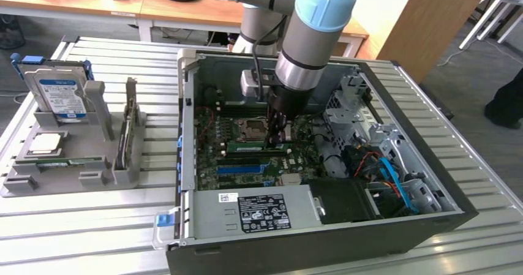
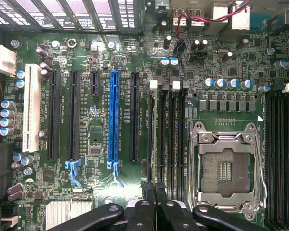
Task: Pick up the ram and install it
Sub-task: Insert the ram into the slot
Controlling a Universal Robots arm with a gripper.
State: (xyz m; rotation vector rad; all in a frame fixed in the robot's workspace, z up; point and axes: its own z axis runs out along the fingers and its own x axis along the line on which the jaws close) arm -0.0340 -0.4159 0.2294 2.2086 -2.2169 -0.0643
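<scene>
My gripper (image 1: 278,141) is down inside the open computer case (image 1: 425,220), over the motherboard's memory slots (image 2: 176,144) next to the bare CPU socket (image 2: 226,168). Its black fingers (image 2: 147,211) are shut together on the ram (image 1: 245,146), a thin green stick. The ram (image 2: 156,134) shows edge-on in the wrist view, running away from the fingertips along a slot between the white latches (image 2: 153,84). I cannot tell whether it is fully seated. The gripper (image 2: 156,202) stays closed around it.
A grey holder (image 1: 24,183) on the exterior view's left carries a silver blue-labelled hard drive (image 1: 53,94), an upright dark expansion card (image 1: 127,134), a processor (image 1: 45,142) and a thin green strip (image 1: 70,161). Cables (image 1: 392,171) and the power supply (image 1: 253,210) crowd the case.
</scene>
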